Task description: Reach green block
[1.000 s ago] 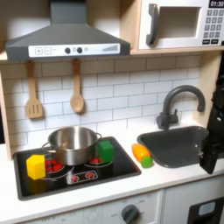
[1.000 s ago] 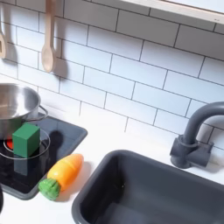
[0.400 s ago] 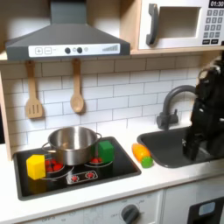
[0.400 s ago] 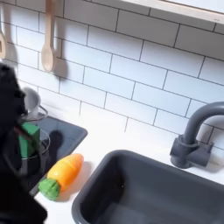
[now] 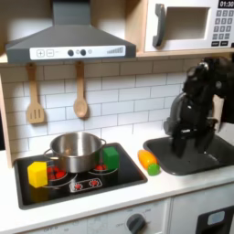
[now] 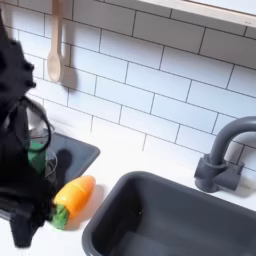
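The green block (image 5: 111,157) stands on the black stovetop (image 5: 119,175) just right of the steel pot (image 5: 76,149). In the second exterior view only part of the green block (image 6: 38,159) shows behind the dark, blurred arm (image 6: 20,130). My gripper (image 5: 189,148) hangs over the sink (image 5: 203,155), well to the first exterior view's right of the block, pointing down. It is too blurred to tell how its jaws stand. Nothing shows between them.
A yellow block (image 5: 37,174) sits at the stovetop's left. An orange-and-lime toy piece (image 5: 148,162) (image 6: 71,199) lies on the counter between stove and sink. The faucet (image 6: 222,155) rises behind the sink. Wooden utensils (image 5: 80,95) hang on the tiled wall.
The arm has swung in from the first exterior view's right edge to over the sink, moving left. In the second exterior view it now covers the stove and part of the green block.
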Tool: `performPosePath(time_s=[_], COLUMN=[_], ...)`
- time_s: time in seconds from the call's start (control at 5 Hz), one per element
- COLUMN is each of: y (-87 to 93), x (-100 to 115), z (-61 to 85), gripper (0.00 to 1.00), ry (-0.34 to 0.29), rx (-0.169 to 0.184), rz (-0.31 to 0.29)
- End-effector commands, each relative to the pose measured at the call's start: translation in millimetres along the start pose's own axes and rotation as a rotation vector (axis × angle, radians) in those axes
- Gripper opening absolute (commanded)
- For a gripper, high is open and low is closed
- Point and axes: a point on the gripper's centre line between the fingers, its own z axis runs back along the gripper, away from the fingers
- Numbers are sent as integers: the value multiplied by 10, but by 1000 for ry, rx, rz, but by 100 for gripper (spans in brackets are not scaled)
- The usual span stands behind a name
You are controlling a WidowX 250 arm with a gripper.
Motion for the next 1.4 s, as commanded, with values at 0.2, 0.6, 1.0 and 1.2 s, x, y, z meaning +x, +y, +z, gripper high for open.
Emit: performPosePath(time_s=[0.2,0.6,1.0,1.2], y=[209,368,481,524], x=[528,884,1143,1221], z=[-99,-226,-361,-442], gripper=[100,100,100,100], ry=[-28,-27,-22,-16], rx=[21,42,58,60], rz=[35,79,101,112])
